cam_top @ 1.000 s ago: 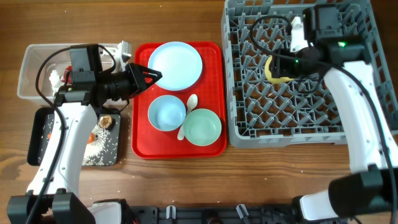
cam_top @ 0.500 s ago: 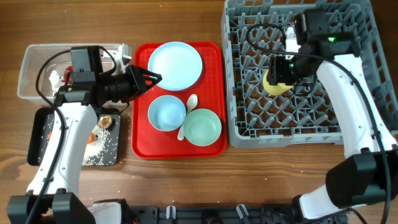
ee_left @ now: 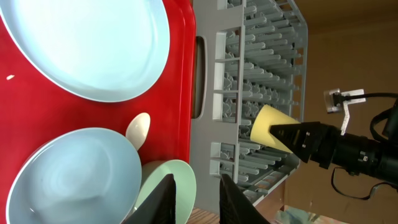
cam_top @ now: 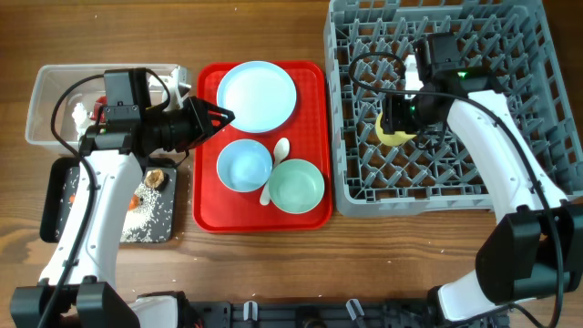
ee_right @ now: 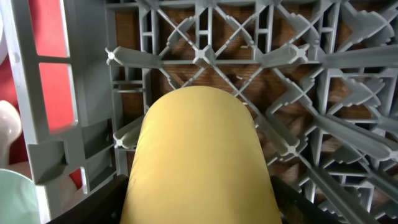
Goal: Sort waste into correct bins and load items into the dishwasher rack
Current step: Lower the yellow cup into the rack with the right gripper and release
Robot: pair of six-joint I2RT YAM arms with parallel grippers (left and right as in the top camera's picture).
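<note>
Right gripper (cam_top: 397, 118): is clasping the small yellow plastic cup (ee_right: 199, 155) by its sides (cup end facing the rack).
Cup position: is hanging low over the pegs in the left part of the large grey plastic peg rack (cam_top: 519, 55); contact unclear.
Left gripper (ee_left: 196, 198): is hovering over the red serving tray (cam_top: 205, 214) beside the pale blue round plate (cam_top: 257, 94), fingers slightly parted, grasping nothing.

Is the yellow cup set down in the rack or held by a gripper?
Held, not set down: the right gripper clamps the yellow cup over the rack.
</note>
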